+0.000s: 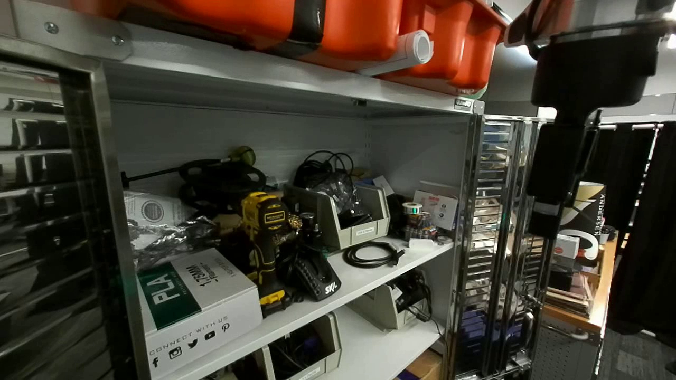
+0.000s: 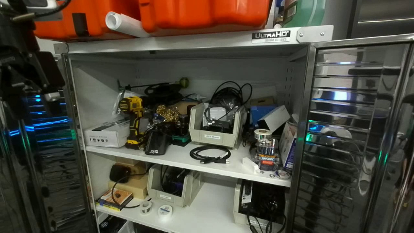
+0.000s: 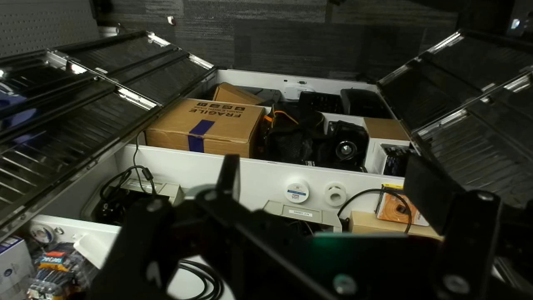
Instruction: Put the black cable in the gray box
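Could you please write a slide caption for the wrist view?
Open hand before white shelves, partly hiding the coiled black cable, with a FRAGILE-marked carton in view.

The gray boxes [image 2: 223,137] look matt plastic, the doors [image 2: 347,110] glossy metal.

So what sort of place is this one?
Probably a workshop or lab: the open cabinet holds a yellow drill, a box marked PLA and a gray bin of cables.

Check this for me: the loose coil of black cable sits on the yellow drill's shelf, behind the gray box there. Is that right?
Not quite: the black cable lies in front of the gray box, not behind it, as both exterior views show. It does share the shelf with the yellow drill.
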You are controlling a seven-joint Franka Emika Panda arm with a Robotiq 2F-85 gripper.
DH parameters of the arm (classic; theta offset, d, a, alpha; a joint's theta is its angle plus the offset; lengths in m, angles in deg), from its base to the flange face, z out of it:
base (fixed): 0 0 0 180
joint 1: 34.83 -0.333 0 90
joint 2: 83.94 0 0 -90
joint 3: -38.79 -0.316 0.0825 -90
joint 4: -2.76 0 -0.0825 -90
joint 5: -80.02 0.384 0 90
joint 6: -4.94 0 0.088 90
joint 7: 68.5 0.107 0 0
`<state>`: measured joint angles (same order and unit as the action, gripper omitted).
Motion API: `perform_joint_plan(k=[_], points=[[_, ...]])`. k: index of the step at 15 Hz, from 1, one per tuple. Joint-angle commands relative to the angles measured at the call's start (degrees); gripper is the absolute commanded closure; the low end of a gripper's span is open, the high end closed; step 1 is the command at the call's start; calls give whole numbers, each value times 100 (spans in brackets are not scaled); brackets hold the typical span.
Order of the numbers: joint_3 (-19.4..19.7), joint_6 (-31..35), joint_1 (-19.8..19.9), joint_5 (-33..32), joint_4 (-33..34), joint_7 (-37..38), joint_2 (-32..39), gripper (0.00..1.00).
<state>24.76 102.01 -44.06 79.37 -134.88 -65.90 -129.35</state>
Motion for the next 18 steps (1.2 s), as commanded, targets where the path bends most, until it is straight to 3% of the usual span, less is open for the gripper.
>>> perform_joint_plan(k=[1,10,18], points=[[46,-17,-70,-40,19,43,22,0],[72,45,-50,-75,-15,10,53,0],[888,759,356,-231,-214,-289,857,0]])
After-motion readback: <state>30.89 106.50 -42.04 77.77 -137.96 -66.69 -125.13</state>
